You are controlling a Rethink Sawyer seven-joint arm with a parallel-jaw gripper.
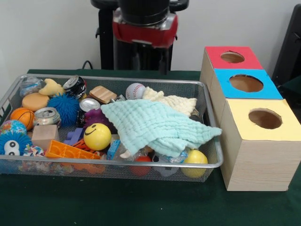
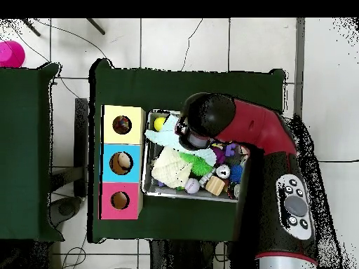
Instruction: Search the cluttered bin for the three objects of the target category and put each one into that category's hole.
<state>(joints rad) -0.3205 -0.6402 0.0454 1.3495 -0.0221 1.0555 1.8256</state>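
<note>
Overhead view puts the red and black arm (image 2: pixel 238 126) above the silver wire-mesh bin (image 2: pixel 148 183); the yellow-topped box's round hole (image 2: pixel 122 125) lies just beside the bin. Gripper's grip: empty.

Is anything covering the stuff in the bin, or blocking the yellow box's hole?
Yes: a mint cloth is draped over the right half of the cluttered bin, with a cream cloth behind it, hiding objects beneath. The hole looks unobstructed.
</note>
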